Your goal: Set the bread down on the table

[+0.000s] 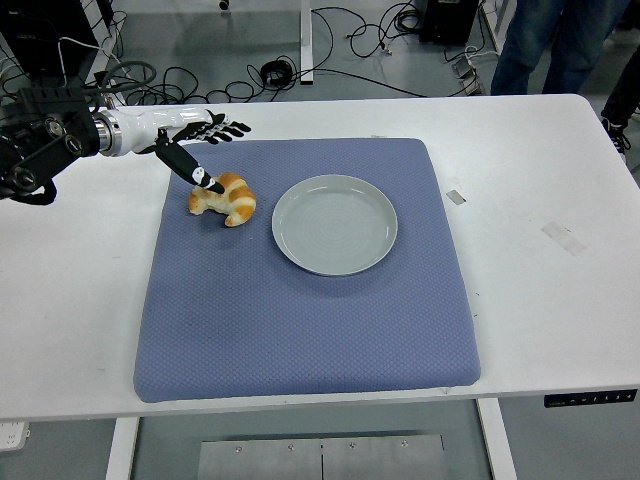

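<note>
- Bread (224, 198): a golden croissant lying on the blue mat (300, 320), near the mat's far-left corner, just left of the plate (335, 225) and not touching it.
- Mat covers the middle of the white tabletop (540, 290); the bread rests on the mat, not on bare tabletop.
- Left hand (195, 140): reaches in from the left edge, above and behind the bread. Fingers (228, 128) spread and extended toward the right, gripping nothing. Thumb points down toward the bread, its tip at the bread's upper left edge; contact cannot be confirmed.
- Plate: pale grey-green, round, nothing on it, sitting on the mat right of the bread.
- Right arm: out of frame.
- Person's legs (550, 45) in dark trousers at the far right, beyond the tabletop.
- Cables (300, 70) on the floor behind.
</note>
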`<action>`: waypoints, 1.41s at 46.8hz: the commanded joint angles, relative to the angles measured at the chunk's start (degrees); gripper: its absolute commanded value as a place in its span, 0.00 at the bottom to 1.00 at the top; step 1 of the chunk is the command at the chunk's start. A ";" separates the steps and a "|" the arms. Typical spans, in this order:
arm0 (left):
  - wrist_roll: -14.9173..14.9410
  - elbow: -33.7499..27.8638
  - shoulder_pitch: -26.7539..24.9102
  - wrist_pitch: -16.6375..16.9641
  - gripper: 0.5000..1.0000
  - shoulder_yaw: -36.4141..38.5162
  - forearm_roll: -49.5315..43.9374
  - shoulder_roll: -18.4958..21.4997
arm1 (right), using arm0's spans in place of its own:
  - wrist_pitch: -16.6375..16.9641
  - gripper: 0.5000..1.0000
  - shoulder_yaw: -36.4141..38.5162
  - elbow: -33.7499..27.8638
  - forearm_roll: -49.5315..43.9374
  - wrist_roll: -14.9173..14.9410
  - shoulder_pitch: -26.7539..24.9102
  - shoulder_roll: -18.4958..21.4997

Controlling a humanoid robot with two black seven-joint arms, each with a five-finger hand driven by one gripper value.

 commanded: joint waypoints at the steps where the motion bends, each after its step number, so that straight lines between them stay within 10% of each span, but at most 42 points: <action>1: 0.00 0.04 -0.43 0.15 0.95 -0.80 -1.22 0.74 | 0.00 1.00 0.00 0.00 0.00 -0.01 -0.01 0.00; 52: -0.53 0.30 8.88 1.20 0.95 -33.50 -20.74 2.51 | -0.70 1.00 0.09 0.09 -0.44 -0.09 1.14 0.00; 66: 0.35 0.57 11.78 6.21 0.95 -34.12 -26.62 1.19 | -0.62 1.00 0.70 0.18 0.17 -0.09 1.05 0.00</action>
